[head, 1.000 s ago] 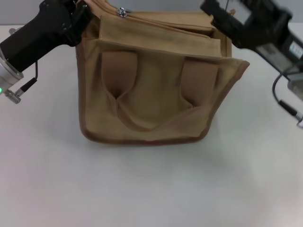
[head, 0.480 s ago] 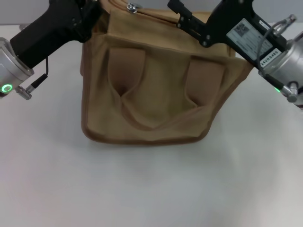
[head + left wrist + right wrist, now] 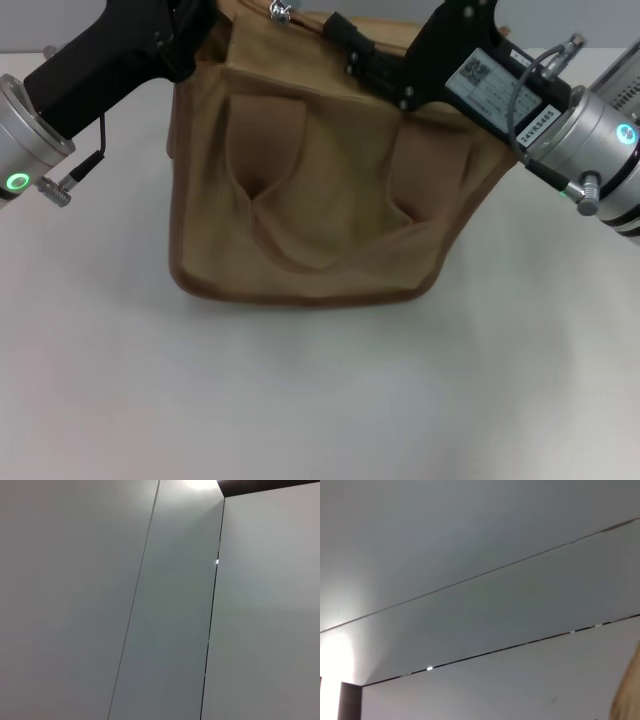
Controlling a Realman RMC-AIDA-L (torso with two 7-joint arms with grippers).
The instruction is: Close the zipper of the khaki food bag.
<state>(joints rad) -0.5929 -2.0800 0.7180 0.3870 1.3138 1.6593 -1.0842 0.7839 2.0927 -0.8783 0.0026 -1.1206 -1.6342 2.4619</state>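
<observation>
My left gripper (image 3: 185,25) sits at the upper left corner of the boxy khaki canvas food bag (image 3: 320,200), its black body slanting down and outward from there to the silver wrist collar with a green ring light, well clear of the bag's side. Its fingers are buried against the bag's corner at the top edge of the head view, so I cannot tell whether my jaws there are released or clenched on the fabric. My right gripper (image 3: 340,35) reaches in from the other side: the forearm runs diagonally from the silver cuff at the right, up across the bag's top right corner, and the black fingers lie stretched along the top flap, pointing toward my left gripper. Those jaws are open and pinching nothing, the tips dark against the flap. The small silver metal pull tab of the tan zipper (image 3: 280,12) shows just beyond my right fingertips, between my two grippers and nearer my right one, right at the bag's upper rim. The bag stands upright on the white table (image 3: 320,400), its front with two darker tan strap patches and a looped handle facing the head camera, below both of my grippers. My wrist cameras both look away from the work, at pale grey wall panels (image 3: 100,605) split by thin seams.
</observation>
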